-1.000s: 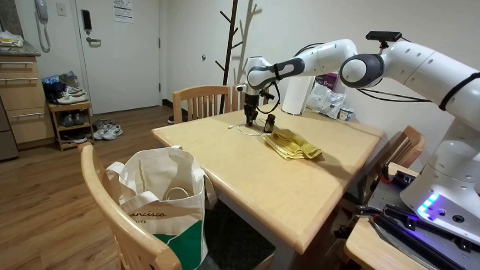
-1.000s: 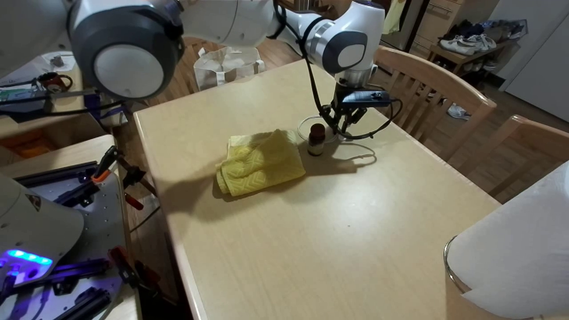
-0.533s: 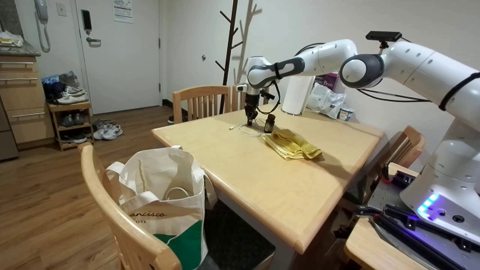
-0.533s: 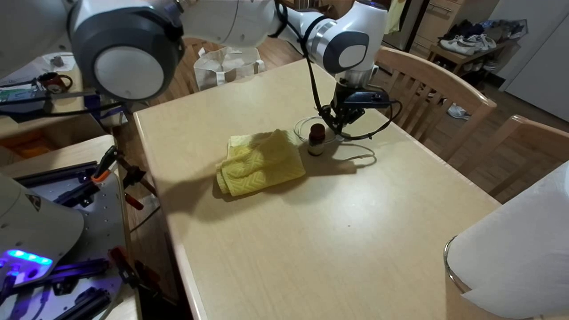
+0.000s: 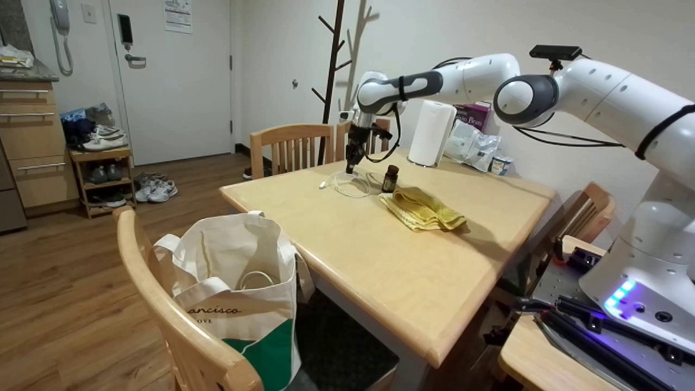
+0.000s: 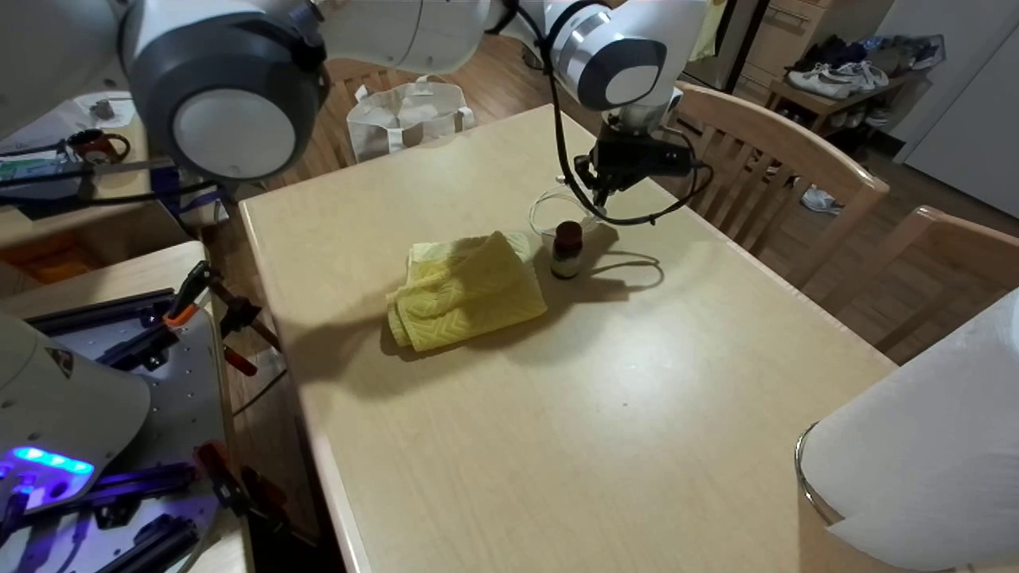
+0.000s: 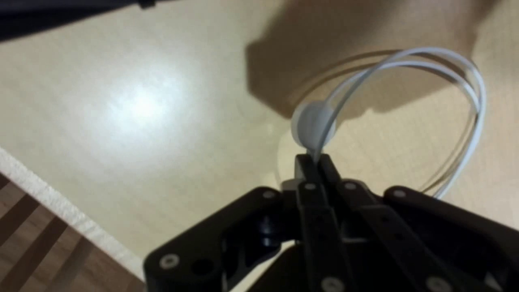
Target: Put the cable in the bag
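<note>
The white cable (image 5: 354, 196) lies in loose loops at the far part of the table; it also shows in the other exterior frame (image 6: 532, 213). In the wrist view, its loops (image 7: 481, 103) and a round white disc (image 7: 311, 123) hang at the fingertips. My gripper (image 7: 314, 159) is shut on the cable, and in both exterior views the gripper (image 5: 350, 170) (image 6: 601, 200) is tilted a little above the table. The cream tote bag (image 5: 274, 307) stands open on a chair beside the table; its top shows in an exterior view (image 6: 410, 119). A pale loop shows inside it.
A dark bottle (image 5: 390, 179) stands close beside the cable. A folded yellow cloth (image 5: 423, 209) lies nearby on the table (image 5: 347, 239). A paper towel roll (image 5: 433, 133) and plastic bags (image 5: 472, 144) stand by the wall. Chair backs (image 5: 293, 144) line the table's edges.
My gripper has closed on the cable, risen a little off the table and tilted. The cable's loops have lifted and shifted with it. Bottle, cloth and bag have stayed put.
</note>
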